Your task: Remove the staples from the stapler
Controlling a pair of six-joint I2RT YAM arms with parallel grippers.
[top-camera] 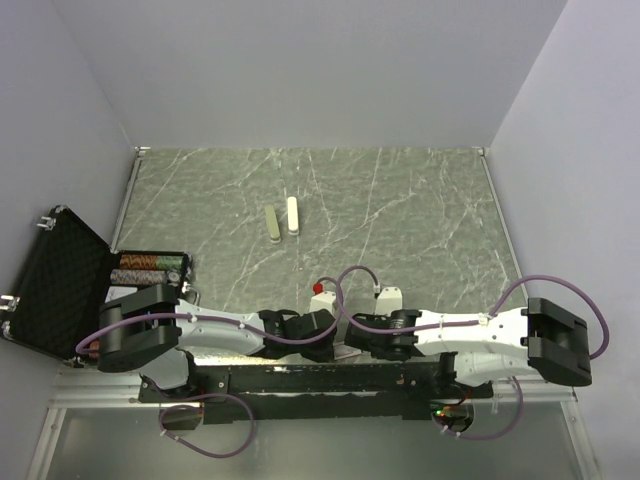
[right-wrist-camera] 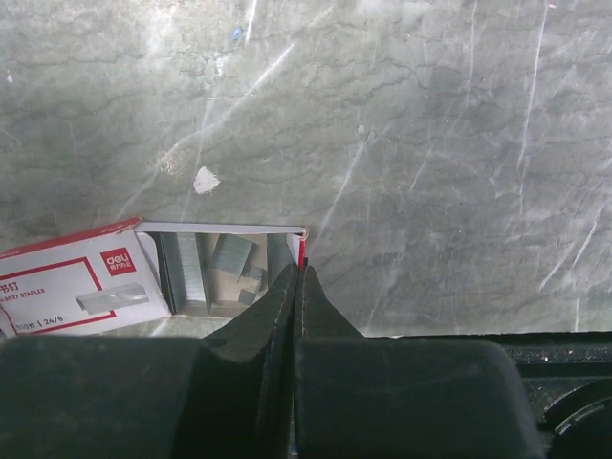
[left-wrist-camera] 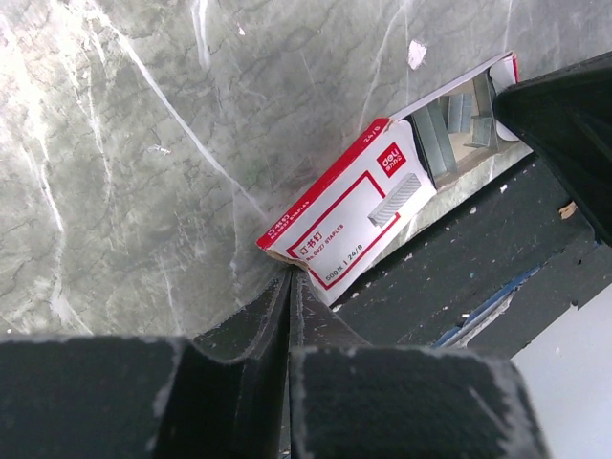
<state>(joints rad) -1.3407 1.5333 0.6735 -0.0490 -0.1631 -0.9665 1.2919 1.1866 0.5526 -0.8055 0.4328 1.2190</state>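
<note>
top external view: both arms lie folded low along the near edge of the marble table (top-camera: 400, 200), their wrists meeting at about 6 o'clock. at 12 o'clock from them, well apart, two pale bars (top-camera: 281, 220) lie side by side, too small to tell more. at 9 o'clock an open black case (top-camera: 50, 285) sits at the table's left edge, with rows of striped discs (top-camera: 150, 268) just beside its lid. left wrist view: the left gripper (left-wrist-camera: 290, 287) is closed on the thin cardboard edge at the near end of a red-and-white box (left-wrist-camera: 349, 220). the box's tray (left-wrist-camera: 497, 158) juts out toward 1 o'clock, and the staples (left-wrist-camera: 438, 143) lie in it as grey strips, some loose and crooked. a white scrap (left-wrist-camera: 417, 53) lies on the marble at 12 o'clock of the tray. right wrist view: the right gripper (right-wrist-camera: 297, 282) is likewise closed on the tray's right-hand end wall — the strips sit at 10 o'clock from it.
</note>
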